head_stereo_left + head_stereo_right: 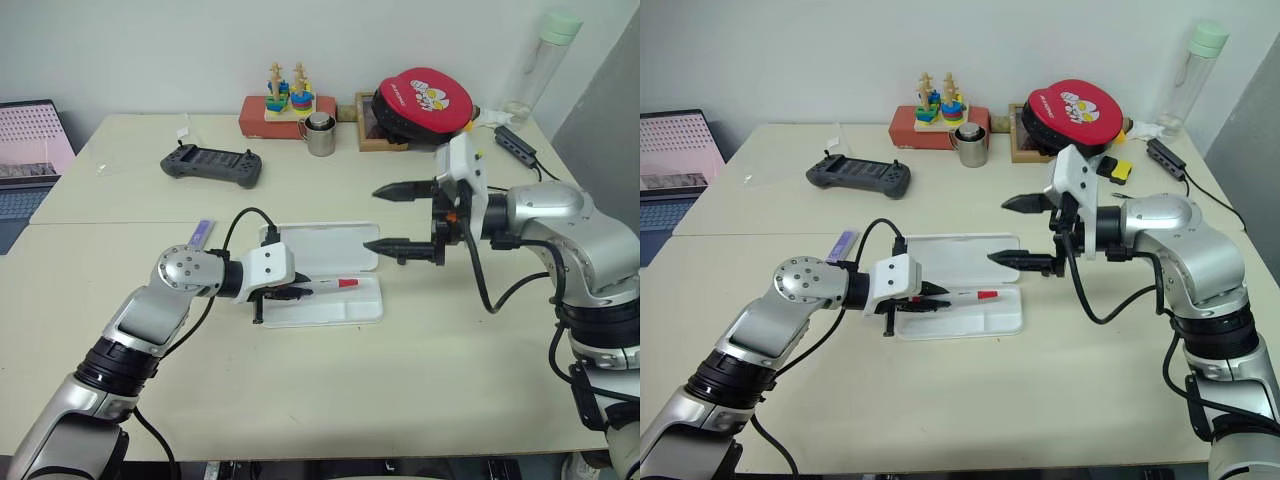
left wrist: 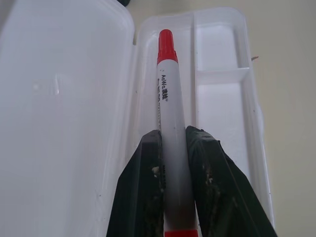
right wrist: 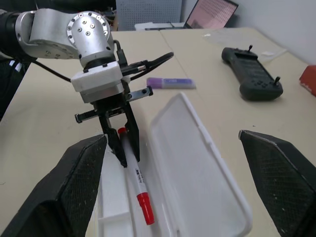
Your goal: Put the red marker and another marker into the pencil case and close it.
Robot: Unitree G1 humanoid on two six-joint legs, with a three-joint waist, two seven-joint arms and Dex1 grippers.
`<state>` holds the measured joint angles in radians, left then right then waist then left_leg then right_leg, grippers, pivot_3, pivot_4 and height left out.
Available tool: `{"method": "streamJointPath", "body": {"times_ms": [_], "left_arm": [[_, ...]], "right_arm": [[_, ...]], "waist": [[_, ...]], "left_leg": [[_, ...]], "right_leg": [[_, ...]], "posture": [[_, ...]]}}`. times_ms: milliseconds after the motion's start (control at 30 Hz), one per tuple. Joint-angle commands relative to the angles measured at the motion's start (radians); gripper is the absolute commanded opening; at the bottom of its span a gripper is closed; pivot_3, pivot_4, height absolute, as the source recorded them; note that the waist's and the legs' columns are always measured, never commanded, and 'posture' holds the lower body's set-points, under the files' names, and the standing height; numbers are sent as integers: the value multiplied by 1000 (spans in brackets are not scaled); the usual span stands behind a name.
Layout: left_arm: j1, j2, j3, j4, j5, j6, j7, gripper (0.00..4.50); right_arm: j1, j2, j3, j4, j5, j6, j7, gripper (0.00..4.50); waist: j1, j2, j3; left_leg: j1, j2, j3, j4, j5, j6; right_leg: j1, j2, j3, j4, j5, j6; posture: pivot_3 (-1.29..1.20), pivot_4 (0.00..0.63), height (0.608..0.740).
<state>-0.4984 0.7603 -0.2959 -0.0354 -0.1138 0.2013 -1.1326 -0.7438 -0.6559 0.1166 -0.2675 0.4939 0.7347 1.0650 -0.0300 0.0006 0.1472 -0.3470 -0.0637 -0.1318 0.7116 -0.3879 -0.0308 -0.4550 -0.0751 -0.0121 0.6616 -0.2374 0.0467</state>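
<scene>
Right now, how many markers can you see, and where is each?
2. The red marker is clamped in the left gripper, over the open pencil case's tray. The purple marker lies on the table behind the left arm. Others may be hidden.

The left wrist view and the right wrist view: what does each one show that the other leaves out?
The left wrist view alone gives a close look at the printed lettering on the slim white-barrelled red marker and the divider in the tray of the white hard plastic pencil case.

The right wrist view alone gives the flat lilac-purple marker lying on the table, the dark grey game controller, a laptop, and the wide-open right gripper.

Both show the left gripper shut on the red marker over the open case.
</scene>
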Motion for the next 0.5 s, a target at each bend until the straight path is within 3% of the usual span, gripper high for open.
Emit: {"method": "streamJointPath", "body": {"times_ms": [33,267,300,500], "left_arm": [[-35,-18,-13,16,41,-35,1,432],[-52,-40,-19,51,79,-43,0,432],[-53,-44,-17,54,80,-43,-1,1137],[-50,-62,21,44,54,-19,15,2333]], "right_arm": [[9,-17,1,-66,14,11,-5,4500],[17,-15,-4,-82,23,27,-21,4500],[18,-15,-4,-83,25,29,-22,4500],[17,-11,-2,-82,30,32,-22,4500]], "waist": [[0,0,0],[0,0,0],[0,0,0],[0,0,0]], "left_leg": [[0,0,0,0,0,0],[0,0,0,0,0,0],[0,0,0,0,0,0],[0,0,0,0,0,0]], "right_leg": [[0,0,0,0,0,0],[0,0,0,0,0,0],[0,0,-1,0,0,0],[0,0,0,0,0,0]], "posture": [[0,150,740],[0,150,740],[0,150,740],[0,150,740]]}}
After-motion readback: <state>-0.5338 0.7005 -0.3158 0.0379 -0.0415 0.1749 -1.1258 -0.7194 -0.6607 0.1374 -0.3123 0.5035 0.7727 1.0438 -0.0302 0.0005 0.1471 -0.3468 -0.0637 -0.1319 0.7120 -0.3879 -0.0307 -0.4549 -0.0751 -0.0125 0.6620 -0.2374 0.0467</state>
